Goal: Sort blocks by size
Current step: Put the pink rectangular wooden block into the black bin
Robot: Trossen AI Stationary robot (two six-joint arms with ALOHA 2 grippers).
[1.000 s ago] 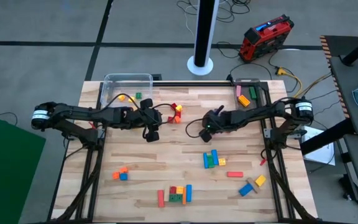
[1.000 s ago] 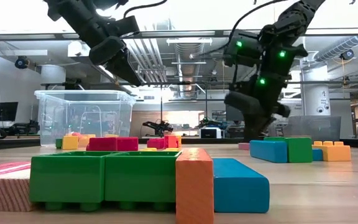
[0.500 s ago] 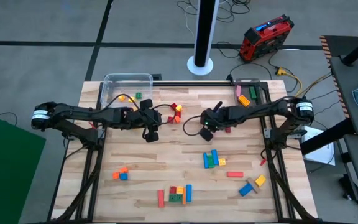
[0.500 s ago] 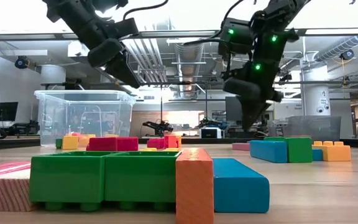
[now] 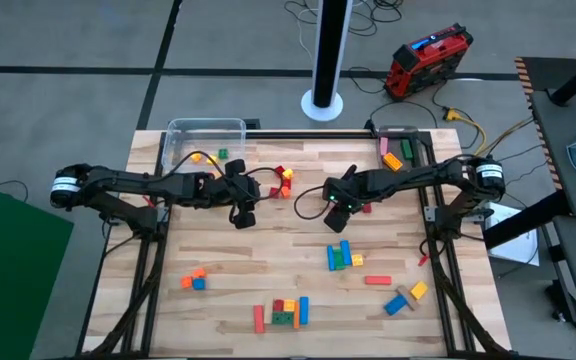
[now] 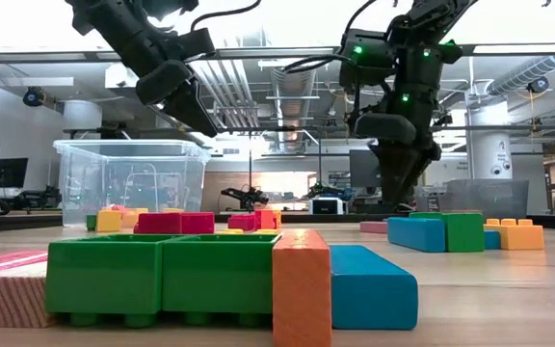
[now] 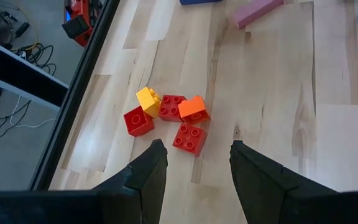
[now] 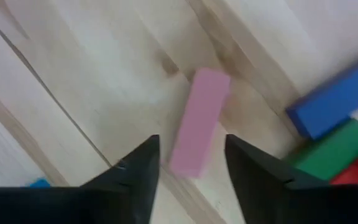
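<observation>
A clear plastic tub is sitting at the far left corner of the wooden tabletop, holding a green block and a yellow-orange piece. The left gripper is hovering with its fingers spread apart and holding nothing, just short of a cluster of red, yellow and orange cube blocks lying on the wood. The right gripper is hanging with fingers released around empty air, a pink rectangular bar lying flat between and just beyond the tips, with a blue bar and a green bar nearby. Compared with half a second ago, the right gripper is turning more upright in the low view, while the left arm is staying put.
</observation>
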